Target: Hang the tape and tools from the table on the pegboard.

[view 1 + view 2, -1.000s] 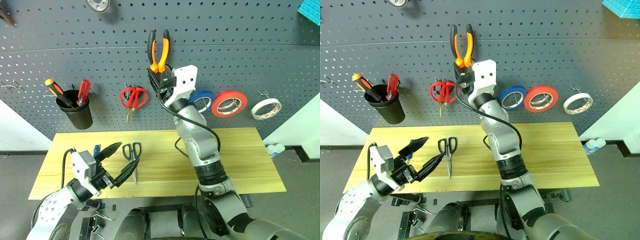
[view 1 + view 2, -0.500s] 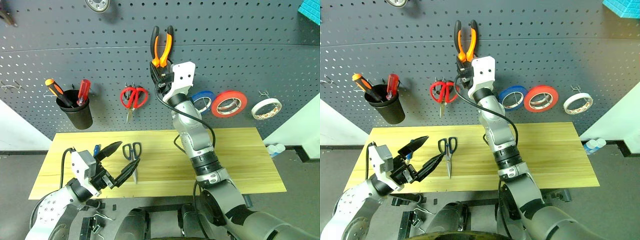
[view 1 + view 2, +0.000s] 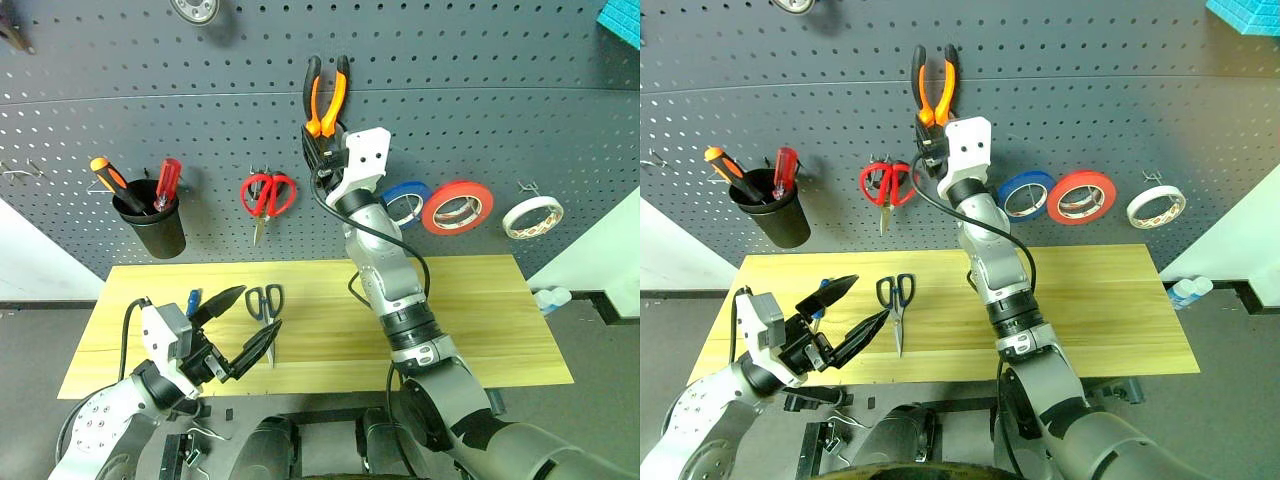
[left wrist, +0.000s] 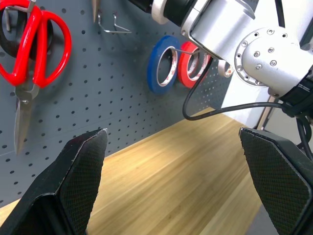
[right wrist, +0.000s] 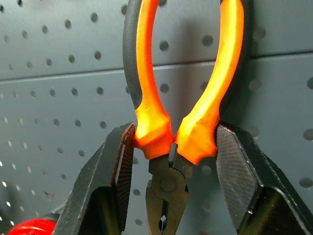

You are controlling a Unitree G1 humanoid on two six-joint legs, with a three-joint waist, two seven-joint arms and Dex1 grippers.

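My right gripper (image 3: 322,148) is raised against the dark grey pegboard (image 3: 500,100) and is shut on the orange-and-black pliers (image 5: 171,139), whose handles point up (image 3: 326,92). I cannot tell whether a hook is behind the handles. The red-orange tape (image 3: 458,207) hangs on the pegboard to the right of the arm. Dark-handled scissors (image 3: 267,303) and a small blue-handled screwdriver (image 3: 193,300) lie on the yellow wooden table (image 3: 480,320). My left gripper (image 3: 256,310) hovers open over the table's near left edge, close to the scissors, with nothing between its fingers (image 4: 80,169).
A blue roll (image 3: 405,203) and a white roll (image 3: 531,216) hang beside the red-orange tape. Red-handled scissors (image 3: 267,194) hang left of the right arm. A black cup (image 3: 158,222) with orange and red screwdrivers hangs further left.
My right arm has straightened, and the pliers now stand a little more upright against the pegboard. The left gripper has stayed where it was.
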